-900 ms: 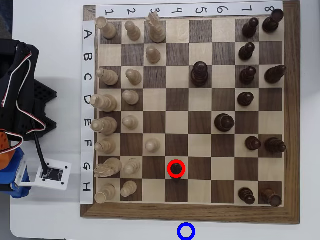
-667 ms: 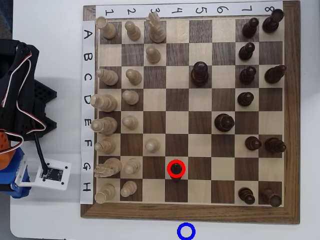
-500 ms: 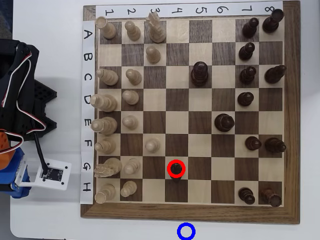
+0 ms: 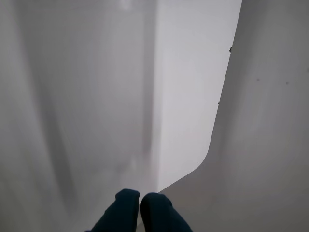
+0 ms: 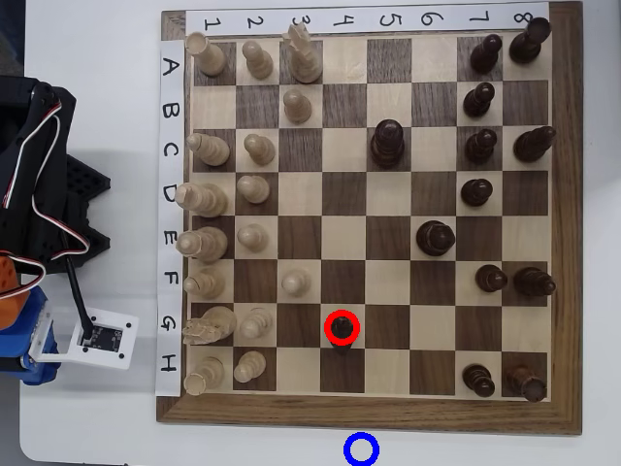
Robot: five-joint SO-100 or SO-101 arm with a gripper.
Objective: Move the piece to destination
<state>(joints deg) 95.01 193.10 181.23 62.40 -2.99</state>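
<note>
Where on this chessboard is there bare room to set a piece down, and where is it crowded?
Free: the column 5-6 squares between the dark pawn in the red ring and the right-hand dark pieces. Outside, white table around the blue ring. Crowded: columns 1-2, pale pieces, and columns 7-8.

Hobby robotics desk: chessboard (image 5: 369,413) and wired arm (image 5: 44,175) on white table (image 5: 87,427).

Sixteen pale pieces (image 5: 254,187), thirteen dark pieces (image 5: 435,236), two rings (image 5: 347,449)

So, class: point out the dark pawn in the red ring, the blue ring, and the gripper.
pawn (image 5: 342,328), overhead view, its round head.
blue ring (image 5: 361,438), overhead view, its top arc.
gripper (image 4: 140,200), wrist view, between fingertips.
</note>
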